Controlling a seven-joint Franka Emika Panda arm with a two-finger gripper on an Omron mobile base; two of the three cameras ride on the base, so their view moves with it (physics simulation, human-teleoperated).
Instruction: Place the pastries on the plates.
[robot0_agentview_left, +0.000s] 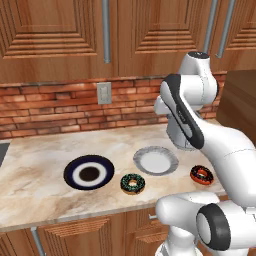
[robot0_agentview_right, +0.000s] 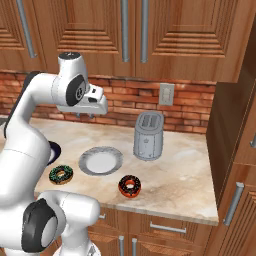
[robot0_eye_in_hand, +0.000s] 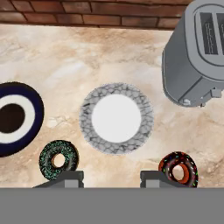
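Two pastries lie on the counter near its front edge. The chocolate donut with green sprinkles (robot0_agentview_left: 133, 183) (robot0_agentview_right: 61, 174) (robot0_eye_in_hand: 59, 159) sits between the two plates. The red-orange donut with dark icing (robot0_agentview_left: 202, 174) (robot0_agentview_right: 130, 186) (robot0_eye_in_hand: 179, 168) lies right of the pale plate. Both plates are bare: the navy plate with a white ring (robot0_agentview_left: 89, 173) (robot0_eye_in_hand: 13, 118) and the pale grey plate (robot0_agentview_left: 156, 160) (robot0_agentview_right: 100, 161) (robot0_eye_in_hand: 116, 118). My gripper (robot0_agentview_right: 84, 115) (robot0_eye_in_hand: 111, 179) hangs high above the pale plate, pointing down, open, with nothing between its fingers.
A grey toaster (robot0_agentview_right: 148, 135) (robot0_eye_in_hand: 197, 57) stands behind and right of the pale plate, close to the brick wall (robot0_agentview_left: 60, 110). A wall outlet (robot0_agentview_left: 104, 93) sits in the bricks. Wooden cabinets hang overhead, and a tall cabinet side (robot0_agentview_right: 225, 145) bounds the counter on the right.
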